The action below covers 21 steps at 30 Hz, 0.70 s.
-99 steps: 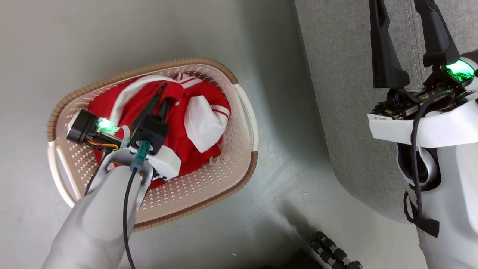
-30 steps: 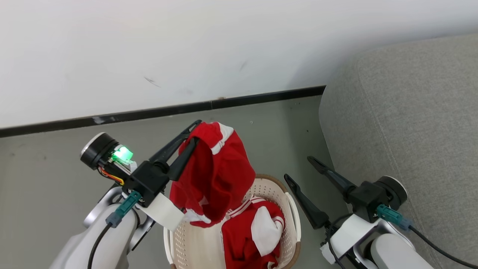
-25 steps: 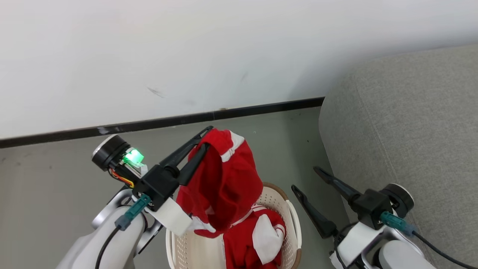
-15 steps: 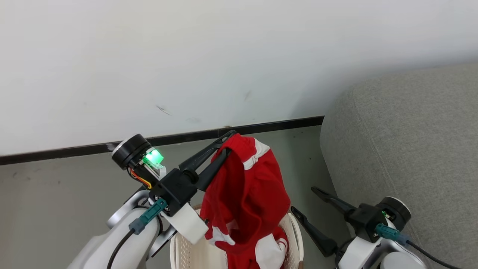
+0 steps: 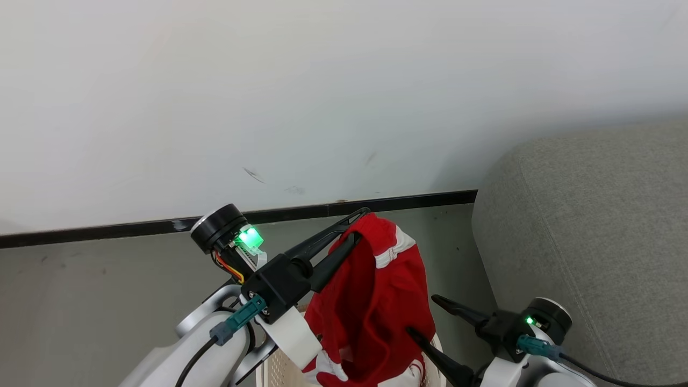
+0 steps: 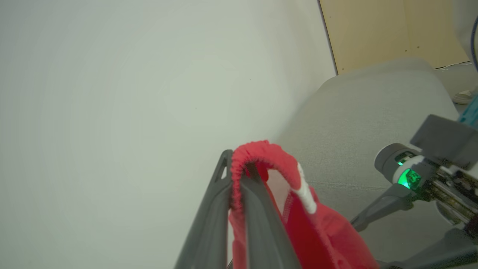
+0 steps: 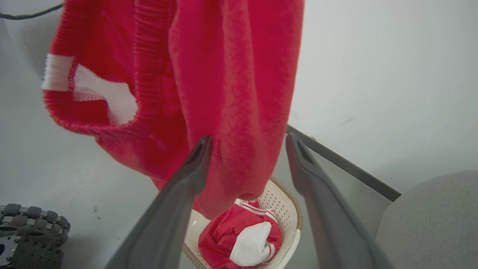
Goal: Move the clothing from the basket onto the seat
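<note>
The basket point(image 7: 284, 203) holds 1 red garment point(image 7: 224, 239). The left gripper point(image 5: 361, 223) pinches a second garment point(image 5: 376, 301) above it. The right gripper point(image 5: 421, 313) is open at the hanging garment's edge.

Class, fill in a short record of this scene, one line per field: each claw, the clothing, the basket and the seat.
Left claw: shut on a red garment, which hangs above the basket
Right claw: open, fingers either side of the hanging garment in its own view; contact unclear
Basket: on the floor, holds another red and white garment
Seat: grey cushion on the robot's right; visible part bears no clothing
</note>
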Tool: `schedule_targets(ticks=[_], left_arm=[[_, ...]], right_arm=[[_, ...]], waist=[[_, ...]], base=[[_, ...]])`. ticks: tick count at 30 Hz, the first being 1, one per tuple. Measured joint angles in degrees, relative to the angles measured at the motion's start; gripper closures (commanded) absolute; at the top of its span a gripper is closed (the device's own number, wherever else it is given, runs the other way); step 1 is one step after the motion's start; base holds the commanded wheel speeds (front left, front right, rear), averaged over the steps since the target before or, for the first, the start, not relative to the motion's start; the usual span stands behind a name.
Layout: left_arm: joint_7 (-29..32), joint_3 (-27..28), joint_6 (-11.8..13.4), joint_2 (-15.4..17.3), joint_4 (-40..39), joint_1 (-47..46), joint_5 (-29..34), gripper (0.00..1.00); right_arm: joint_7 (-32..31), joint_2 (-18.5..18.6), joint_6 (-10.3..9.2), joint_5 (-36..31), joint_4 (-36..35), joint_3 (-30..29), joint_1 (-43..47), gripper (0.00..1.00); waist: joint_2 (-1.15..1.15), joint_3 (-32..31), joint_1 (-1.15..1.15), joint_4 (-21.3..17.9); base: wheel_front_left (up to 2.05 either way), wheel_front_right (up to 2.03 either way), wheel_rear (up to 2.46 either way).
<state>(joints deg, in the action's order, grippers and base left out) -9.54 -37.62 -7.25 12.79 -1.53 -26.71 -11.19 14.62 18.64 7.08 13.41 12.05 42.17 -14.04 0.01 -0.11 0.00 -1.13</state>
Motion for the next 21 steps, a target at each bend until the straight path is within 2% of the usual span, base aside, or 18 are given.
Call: schedule_targets(ticks=[8,10,11,12,13,14,21], left_arm=[[1.49,-1.69,-0.03,-0.04,-1.48,0.0,-1.37,1.0],[1.68,-1.9,-0.03,-0.07,-1.65,0.0,-1.65,1.0],[1.76,-1.94,-0.03,-0.08,-1.79,0.0,-2.02,1.0],[1.91,-2.0,-0.03,-0.09,-1.87,0.0,-2.58,1.0],[1.91,-2.0,-0.03,-0.07,-1.94,0.01,-2.91,1.0],[1.92,-1.98,-0.03,-0.01,-2.01,0.02,-3.02,1.0],[2.23,-0.67,-0.02,0.07,-1.23,0.59,-4.57,1.0]], right_arm=[[0.0,-0.56,0.0,0.86,3.2,3.54,-4.82,0.0],[0.01,-0.8,0.0,1.36,3.54,4.61,-5.58,0.13],[0.0,-0.96,0.0,1.35,3.68,5.27,-5.94,0.55],[0.01,-1.16,0.0,1.35,3.79,5.68,-6.31,0.69],[0.01,-1.43,0.0,1.36,3.79,5.79,-6.6,0.94],[0.01,-1.69,0.0,1.48,3.79,6.03,-6.94,1.0],[0.01,-1.11,0.0,3.47,3.91,5.5,-7.57,1.0]], waist=[[0.0,-0.68,0.0,1.36],[0.0,-0.76,0.0,1.62],[0.0,-0.78,0.0,1.73],[0.0,-0.79,0.0,1.82],[0.0,-0.79,0.0,1.88],[0.0,-0.76,0.0,1.9],[0.0,-0.58,0.0,1.54]], base=[[0.0,0.0,0.0],[0.0,0.0,0.0],[0.0,0.0,0.0],[0.0,0.0,0.0],[0.0,0.0,0.0],[0.0,0.0,0.0],[0.0,0.0,0.0]])
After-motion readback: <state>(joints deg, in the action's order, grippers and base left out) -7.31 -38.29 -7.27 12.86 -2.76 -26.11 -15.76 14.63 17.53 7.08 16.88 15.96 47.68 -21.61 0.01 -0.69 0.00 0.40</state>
